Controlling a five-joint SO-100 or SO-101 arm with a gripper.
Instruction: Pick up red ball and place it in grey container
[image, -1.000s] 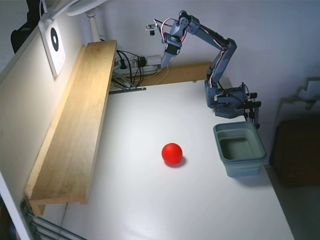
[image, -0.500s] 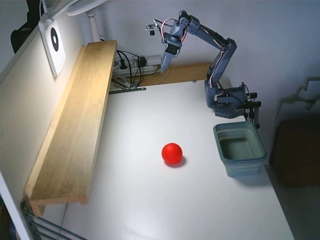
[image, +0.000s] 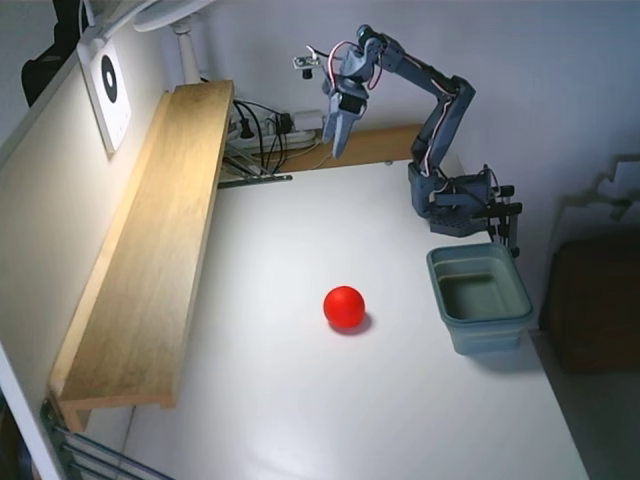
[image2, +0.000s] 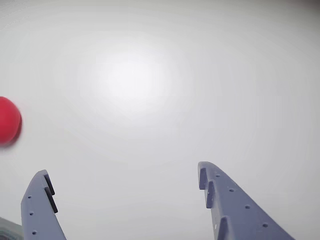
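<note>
The red ball lies on the white table near the middle in the fixed view, and shows cut off at the left edge of the wrist view. To its right in the fixed view stands the grey container, empty. My gripper hangs high over the far end of the table, pointing down, well away from the ball. In the wrist view the gripper is open, its two blue-grey fingers wide apart with only bare table between them.
A long wooden shelf runs along the left side. Cables and a power strip lie at the back, near a wooden strip. The arm's base is clamped at the right edge, just behind the container.
The gripper has tilted and moved slightly toward the fixed camera. The ball and the container have stayed put.
</note>
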